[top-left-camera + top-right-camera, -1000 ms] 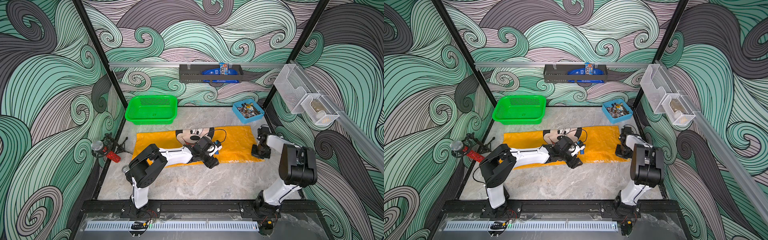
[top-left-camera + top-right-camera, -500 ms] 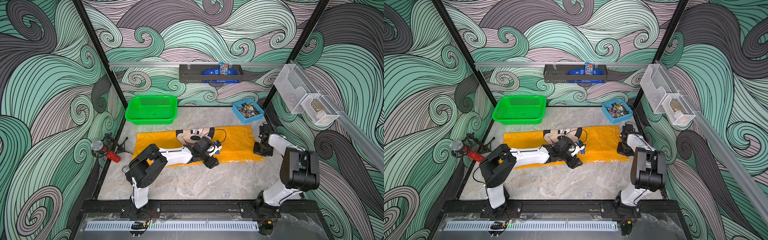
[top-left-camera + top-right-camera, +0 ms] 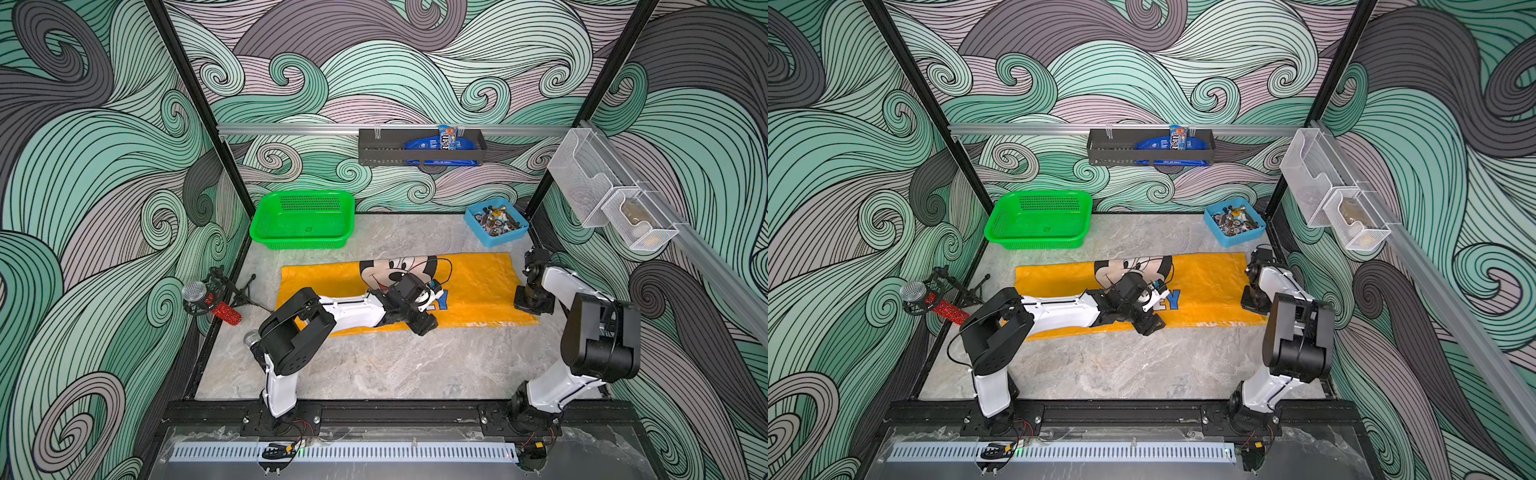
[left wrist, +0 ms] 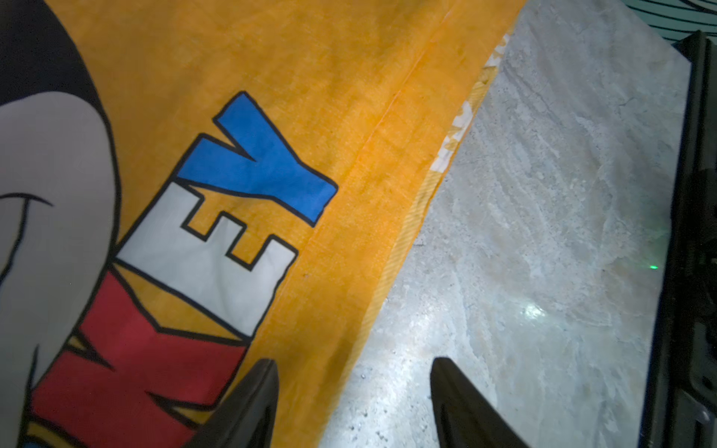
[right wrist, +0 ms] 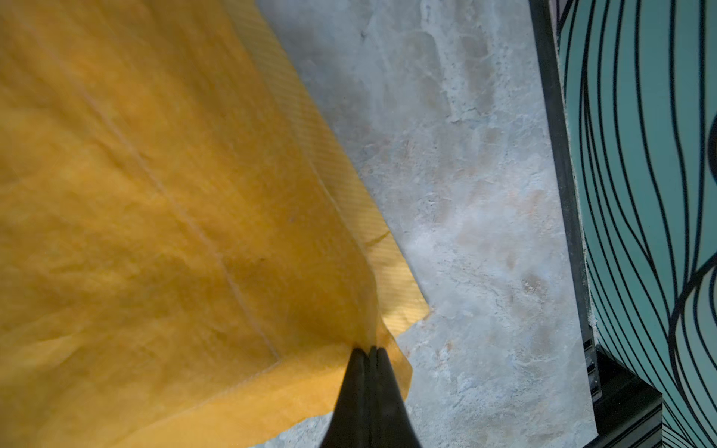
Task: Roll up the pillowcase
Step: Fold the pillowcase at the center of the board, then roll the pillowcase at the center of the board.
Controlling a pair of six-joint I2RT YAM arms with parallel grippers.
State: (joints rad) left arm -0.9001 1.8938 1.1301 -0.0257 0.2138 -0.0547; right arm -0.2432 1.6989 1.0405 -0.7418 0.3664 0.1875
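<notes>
No roll existed: the pillowcase (image 3: 478, 286) lay flat. My right gripper (image 5: 368, 351) pinched its corner; my left gripper (image 4: 353, 388) gaped, straddling its near edge.

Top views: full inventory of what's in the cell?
pillowcase: 1, mustard yellow with cartoon mouse print, flat mid-table
basket: 1, green, back of table, toward the left arm's side
bin: 1, blue, small parts inside, back near the right arm
microphone: 1, red with silver head, on black stand at the table's edge beside the left arm
wall rack: 1, black, back wall, blue packets
clear bins: 2, side wall
left claw: open, straddling pillowcase's near edge
right claw: shut on pillowcase corner
</notes>
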